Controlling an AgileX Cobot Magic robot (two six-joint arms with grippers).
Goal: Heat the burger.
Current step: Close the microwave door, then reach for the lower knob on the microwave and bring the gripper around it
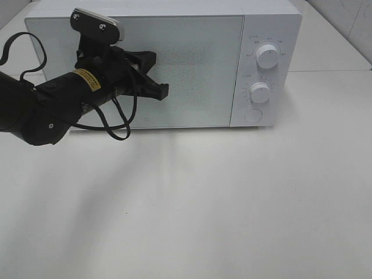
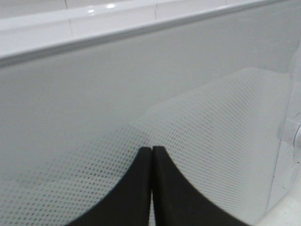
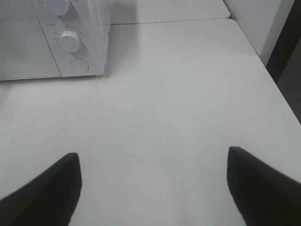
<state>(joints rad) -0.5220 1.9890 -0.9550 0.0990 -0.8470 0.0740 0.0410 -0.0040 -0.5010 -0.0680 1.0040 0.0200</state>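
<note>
1. The microwave stands at the far edge of the bench with its door shut. The step in hand looks like pressing it closed. Next, a dial probably needs turning.
2. The left jaws are together, tips at the door. The right jaws are apart over the bench's right side.
3. The burger is not visible, presumably behind the door beyond the left jaws.

White worktop fills the lower frame before me — evenly lit, softly shadowed. Pale tiled wall at upper right — white microwave across the top.
</note>
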